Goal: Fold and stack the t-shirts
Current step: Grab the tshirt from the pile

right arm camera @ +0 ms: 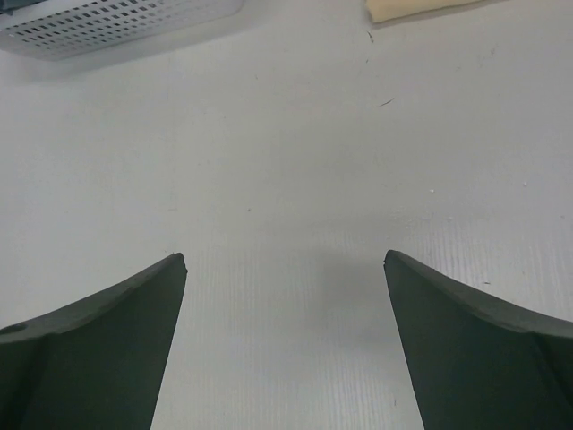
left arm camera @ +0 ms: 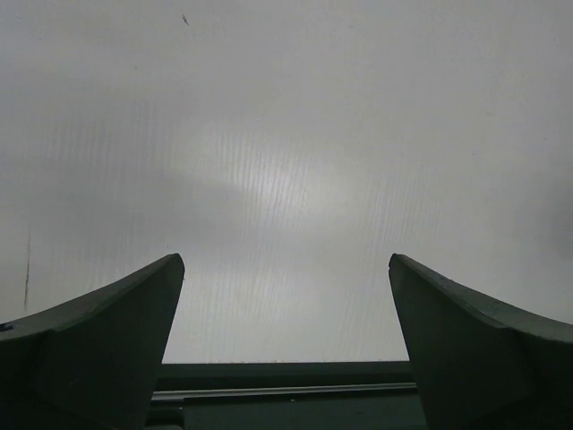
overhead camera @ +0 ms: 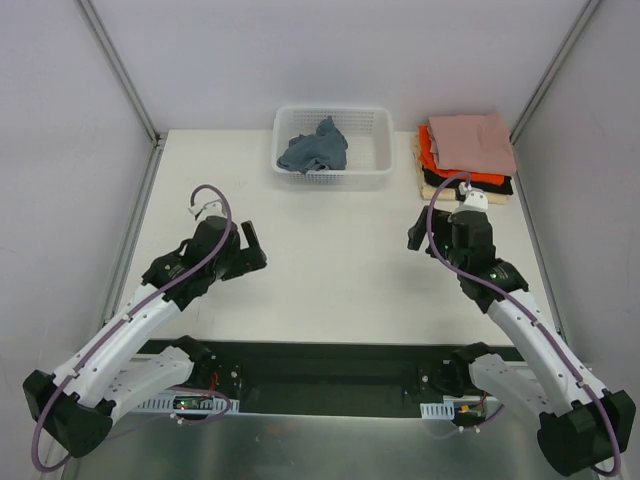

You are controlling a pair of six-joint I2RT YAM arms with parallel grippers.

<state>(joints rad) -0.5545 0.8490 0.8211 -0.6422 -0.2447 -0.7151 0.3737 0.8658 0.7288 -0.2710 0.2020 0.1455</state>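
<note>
Lying in basket (overhead camera: 378, 150): blue-grey shirt (overhead camera: 314, 149), well beyond left pincer (overhead camera: 254, 243), right pincer (overhead camera: 415, 233).

The right claw (right arm camera: 285, 260) gapes above the table (right arm camera: 295, 134), basket (right arm camera: 116, 22) beyond.

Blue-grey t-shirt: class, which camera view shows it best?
Top external: the blue-grey t-shirt lies crumpled in the white basket, plainly visible. The right wrist view catches only the basket's wall; the left wrist view shows neither.
</note>
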